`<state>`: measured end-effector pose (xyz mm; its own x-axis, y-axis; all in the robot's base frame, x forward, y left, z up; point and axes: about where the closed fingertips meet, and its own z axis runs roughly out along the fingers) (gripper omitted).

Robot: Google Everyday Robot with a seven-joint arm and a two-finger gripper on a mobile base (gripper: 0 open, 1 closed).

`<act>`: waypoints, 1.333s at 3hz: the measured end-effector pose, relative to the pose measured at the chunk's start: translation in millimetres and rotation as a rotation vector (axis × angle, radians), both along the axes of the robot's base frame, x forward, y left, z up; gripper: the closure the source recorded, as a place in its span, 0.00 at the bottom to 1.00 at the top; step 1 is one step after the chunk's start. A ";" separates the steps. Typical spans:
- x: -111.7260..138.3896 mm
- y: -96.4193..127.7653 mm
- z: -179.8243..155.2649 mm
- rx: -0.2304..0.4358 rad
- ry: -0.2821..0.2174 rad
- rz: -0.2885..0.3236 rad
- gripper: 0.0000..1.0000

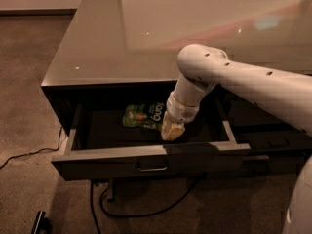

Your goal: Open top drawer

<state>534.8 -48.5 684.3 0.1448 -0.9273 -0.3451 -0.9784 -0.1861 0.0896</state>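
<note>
You have one top drawer (107, 162), one metal handle (152, 166) on its front, one green packet (141, 116) inside it, one gripper (172, 129) just behind its front panel, and one black cable (146, 211) on the carpet beneath it

The top drawer (97, 167) stands pulled well out toward the near side, its dark front panel level with a small rectangular metal pull handle (152, 166) at its centre. Grey side walls run back into shadow. The gripper (171, 129) hangs inside the drawer, just behind the front panel, slightly right of centre
</note>
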 end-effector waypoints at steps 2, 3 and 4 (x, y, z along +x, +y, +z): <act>-0.2 -6.1 -18.6 -0.011 0.034 -0.011 1.00; -4.4 -10.2 -34.4 -0.018 0.052 -0.011 1.00; -11.7 -12.9 -44.6 -0.026 0.060 -0.014 1.00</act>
<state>523.0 -61.4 639.6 0.1112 -0.9378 -0.3289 -0.9736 -0.1692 0.1532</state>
